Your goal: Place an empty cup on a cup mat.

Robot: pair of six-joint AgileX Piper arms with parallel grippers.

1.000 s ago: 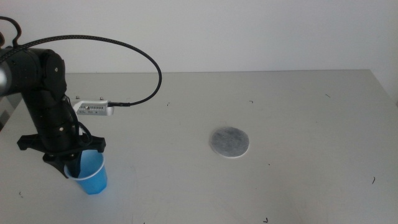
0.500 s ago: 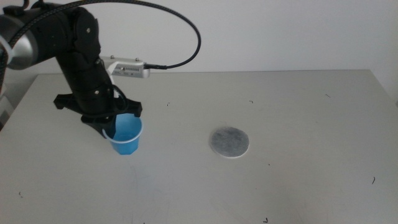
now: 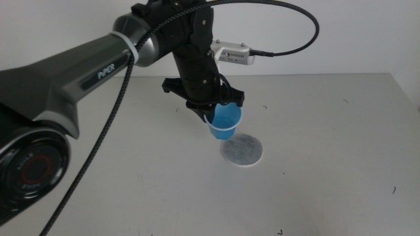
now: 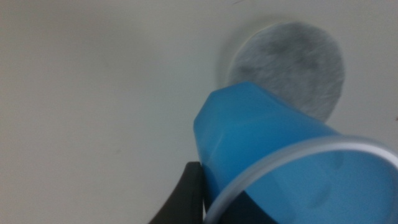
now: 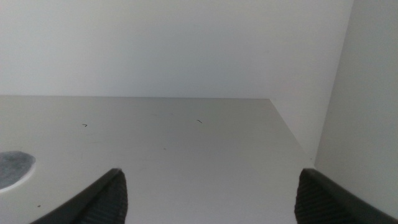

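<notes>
My left gripper (image 3: 213, 115) is shut on the rim of the bright blue cup (image 3: 224, 124) and holds it in the air, just left of and above the round grey cup mat (image 3: 243, 150). The cup looks empty. In the left wrist view the cup (image 4: 261, 143) fills the foreground, two dark jaws show at its rim, and the mat (image 4: 292, 62) lies beyond it on the table. My right gripper (image 5: 208, 199) is open and empty, out of the middle view; its wrist view catches the mat's edge (image 5: 12, 167).
The grey table (image 3: 328, 118) carries only a few small dark specks. The left arm and its black cable (image 3: 289, 19) arch in from the front left over the middle of the table. A white wall stands behind the table.
My left gripper has carried the cup up from the table's front left and rightward across the table to just beside the mat. The mat has not moved.
</notes>
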